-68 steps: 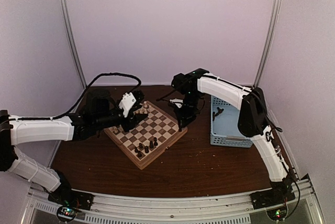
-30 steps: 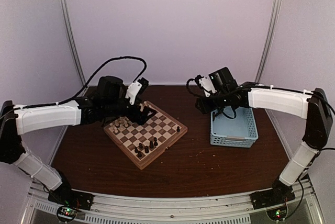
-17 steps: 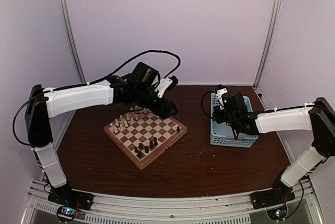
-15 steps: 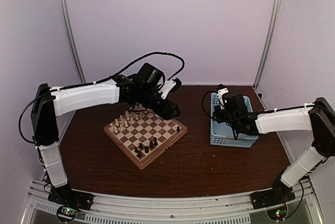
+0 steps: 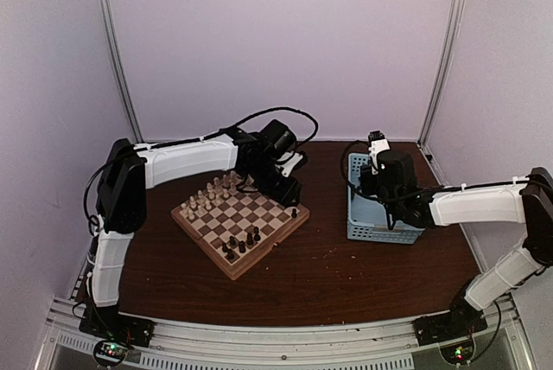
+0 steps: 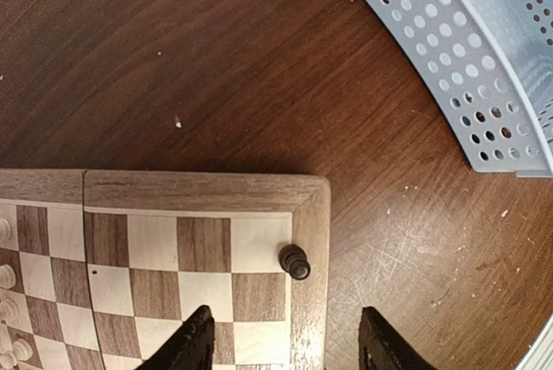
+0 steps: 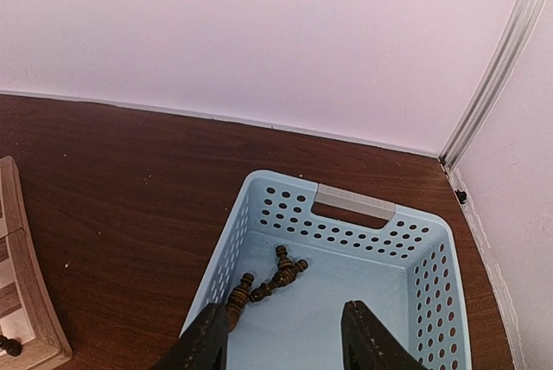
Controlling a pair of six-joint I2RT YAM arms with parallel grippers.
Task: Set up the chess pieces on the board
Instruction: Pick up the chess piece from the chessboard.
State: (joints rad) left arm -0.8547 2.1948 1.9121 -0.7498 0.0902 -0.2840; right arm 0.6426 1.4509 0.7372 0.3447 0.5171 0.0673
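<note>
The board (image 5: 259, 210) lies at an angle on the dark table. Cream chess pieces (image 5: 206, 200) stand in rows at its far left and dark ones (image 5: 242, 240) near its front edge. A lone dark piece (image 6: 295, 261) stands upright on the right corner square (image 5: 294, 213). My left gripper (image 6: 288, 348) hovers open just above and behind it, nothing between the fingers (image 6: 194, 344). My right gripper (image 7: 285, 340) hangs open over the light blue basket (image 7: 354, 206), where three dark pieces (image 7: 281, 273) lie on the floor at its left wall.
The basket (image 5: 380, 214) sits right of the board, its perforated wall (image 6: 467, 67) close to the board's corner. Bare table lies between them and in front of the board. Purple walls and metal posts close in the back and sides.
My left arm has swung right across the board's far side to its right corner, its jaws narrowing. My right arm has pulled back from the board and settled over the basket.
</note>
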